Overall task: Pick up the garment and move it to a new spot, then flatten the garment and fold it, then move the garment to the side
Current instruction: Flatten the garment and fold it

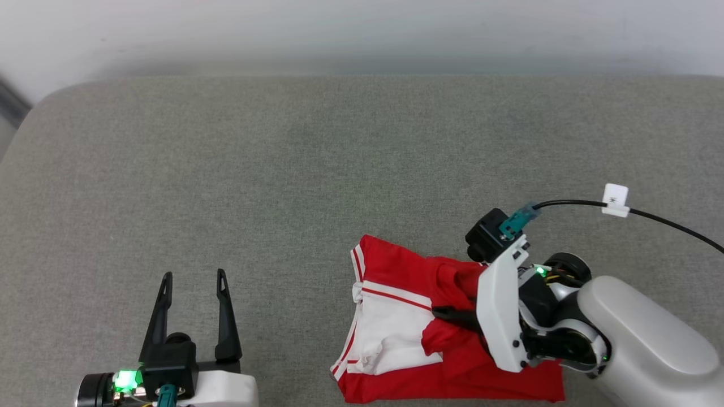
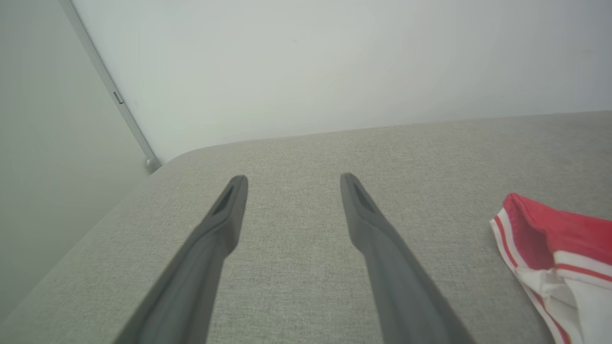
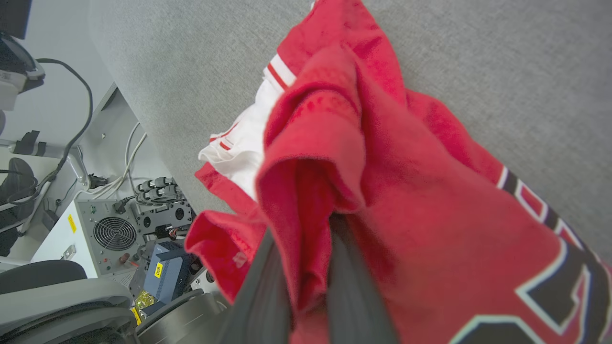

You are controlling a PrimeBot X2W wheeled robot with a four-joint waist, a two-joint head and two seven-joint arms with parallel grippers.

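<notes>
Gripping: the right end effector (image 1: 444,314) has its two dark fingers drawn narrow on a bunched red fold of the garment (image 1: 396,328); in the right wrist view the cloth rises between them.
Garment place: on the grey cloth-covered table (image 1: 283,169), right of the middle and by the near edge, well apart from the far edge.
Garment lie: crumpled and partly doubled over, with a white sleeve panel facing up on its left side, red cloth around it, and white-and-red stripe trim along the left border.
Writing on garment: large black figures with a pale outline (image 3: 550,296) sit on the red cloth in the right wrist view; folds and the frame cut them off, so they cannot be read.
Left end effector (image 1: 194,281): fingers spread wide with nothing between them, over bare table by the near edge, left of the middle, well apart from the garment.
Cable: a black cable (image 1: 667,221) leads from the right wrist toward the table's right edge and carries a white tag (image 1: 615,199) with a small dark mark, too small to read.
Beyond the table: a grey box (image 3: 112,233) with a round fan grille, and a blue box (image 3: 167,282) bearing a yellow sticker (image 3: 158,270) whose digits are too small to be sure of.
</notes>
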